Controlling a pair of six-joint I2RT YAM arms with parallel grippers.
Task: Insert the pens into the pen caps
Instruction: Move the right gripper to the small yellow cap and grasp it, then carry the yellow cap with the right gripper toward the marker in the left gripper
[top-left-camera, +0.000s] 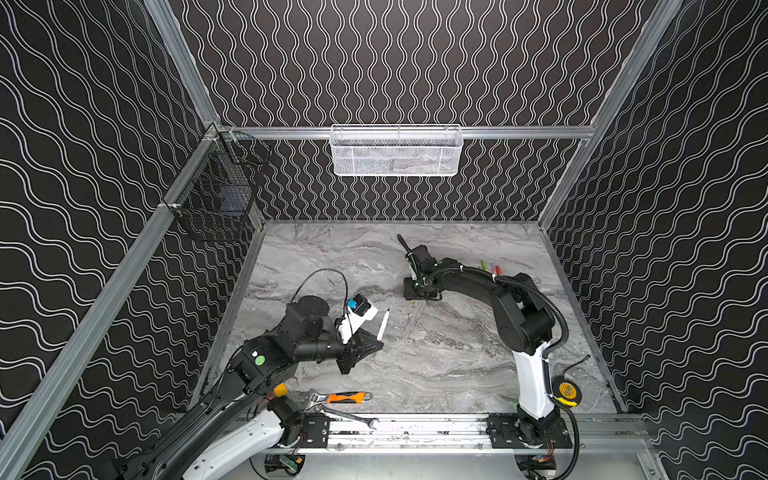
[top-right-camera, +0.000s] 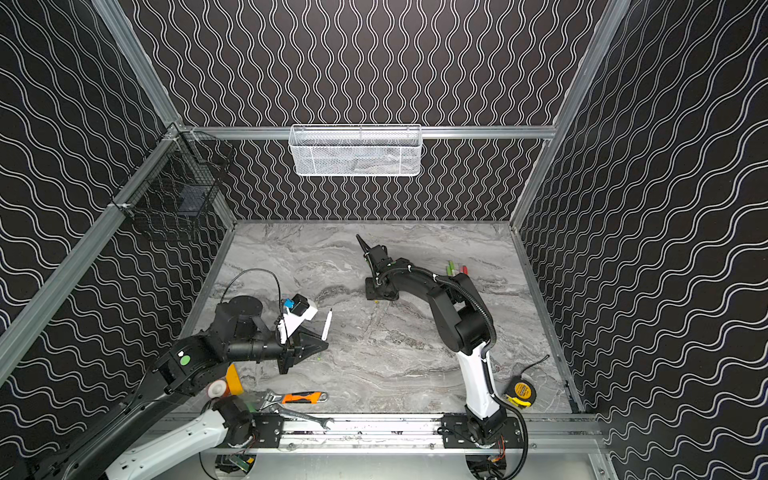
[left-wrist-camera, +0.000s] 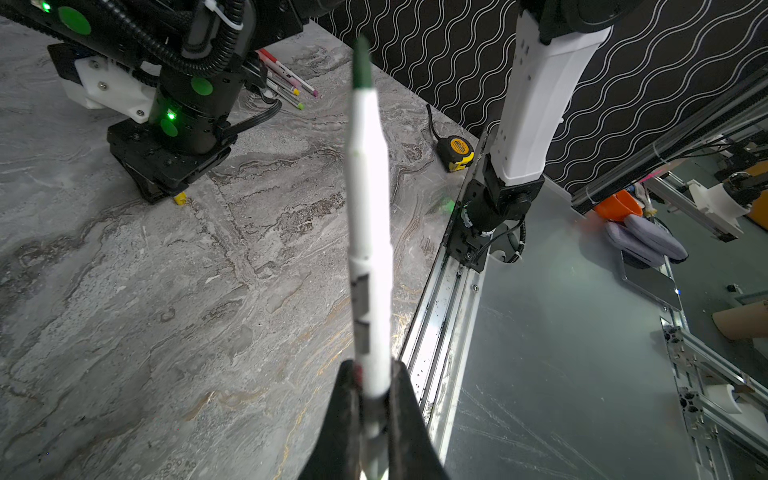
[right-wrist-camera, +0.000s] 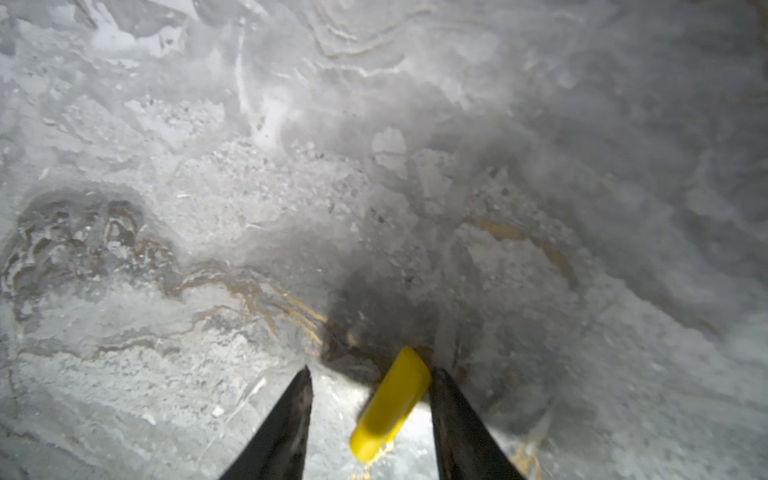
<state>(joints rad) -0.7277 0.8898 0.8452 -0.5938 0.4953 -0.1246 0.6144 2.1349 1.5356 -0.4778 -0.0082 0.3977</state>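
Left wrist | left jaws clench slim white pen (left-wrist-camera: 368, 232) | right jaws parted around stubby yellow cap (right-wrist-camera: 390, 405)

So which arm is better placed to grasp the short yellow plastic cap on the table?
Right: the right end effector straddles the yellow cap, jaws open; the left end effector is shut on a white green-tipped pen.

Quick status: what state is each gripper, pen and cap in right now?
left gripper, shut on green-tipped pen
green-tipped pen, uncapped, held off the table
right gripper, open, astride yellow cap
yellow cap, lying on table, not gripped
other pens, lying together on table
tape measure, tape retracted
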